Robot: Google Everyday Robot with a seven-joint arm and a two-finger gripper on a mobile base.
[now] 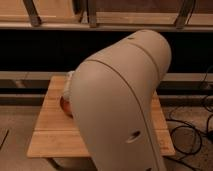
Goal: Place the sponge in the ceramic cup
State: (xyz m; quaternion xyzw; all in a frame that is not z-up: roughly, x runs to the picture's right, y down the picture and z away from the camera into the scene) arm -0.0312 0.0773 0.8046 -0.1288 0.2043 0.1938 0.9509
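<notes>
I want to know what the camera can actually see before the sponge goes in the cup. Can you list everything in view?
light wooden table: one, tan, centre, under the arm.
reddish-brown bowl: one, only an edge shows, on the table at the arm's edge.
black cables: several, on the floor at the picture's right.
pale shelf rail: one, along the top.
sponge and ceramic cup: none visible.
beige robot arm: one, fills the middle.
gripper: hidden behind the arm.

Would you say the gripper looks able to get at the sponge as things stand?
Hard to say, no clear yes: the arm's beige link hides the gripper, the sponge and most of the wooden table.
</notes>
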